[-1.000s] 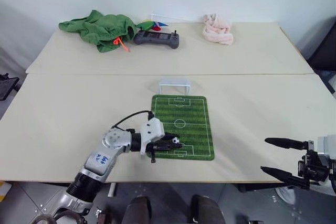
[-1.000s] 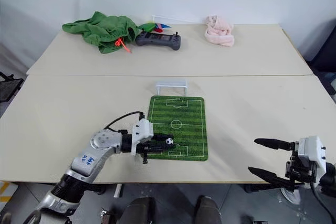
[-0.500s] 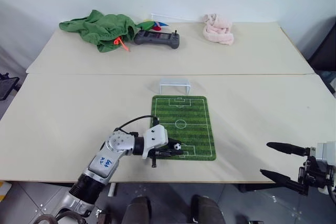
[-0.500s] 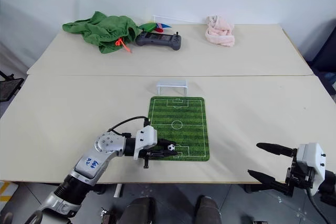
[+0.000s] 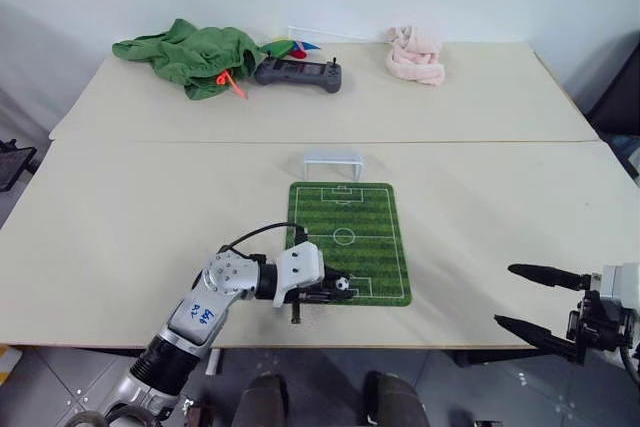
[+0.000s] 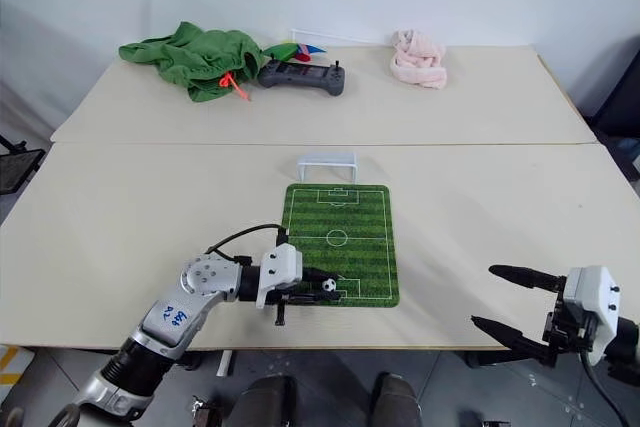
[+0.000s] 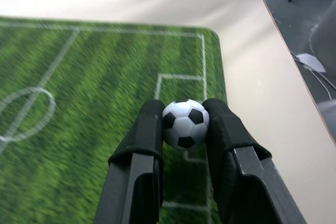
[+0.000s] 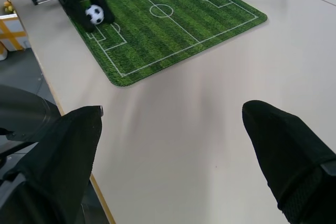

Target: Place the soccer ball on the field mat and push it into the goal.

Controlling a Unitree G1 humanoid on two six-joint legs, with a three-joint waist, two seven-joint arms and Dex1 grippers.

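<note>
Holding the soccer ball (image 7: 185, 124) between its two black fingers (image 7: 140, 145), the left gripper (image 5: 336, 287) reaches over the near end of the field mat (image 5: 365, 227). The jaws are only a little apart, just as wide as the small ball, and both fingers press on its sides. The ball sits at the fingertips, above the penalty box that is painted at the near end of the field mat, close to the middle of the mat's near edge. From the pictures I cannot tell if the ball touches the turf or stays slightly above it.

The field mat lies flat on the beige table (image 5: 130, 217), with its long side running away from the robot. The goal (image 5: 332, 161) stands on the table just beyond the far end of the field mat, very near its edge, with the opening toward the mat. The ball is at the opposite end of the field mat from the goal, so almost the whole pitch is between them.

The right gripper (image 5: 528, 297) is well to the right of the field mat, over the table close to its near edge. Its two fingers (image 8: 286, 150) stand wide apart and there is nothing between them.

Far beyond the field mat, at the back of the table, there are a bunched green cloth (image 5: 185, 55), a dark controller (image 5: 298, 73) and a pink cloth (image 5: 415, 55).
</note>
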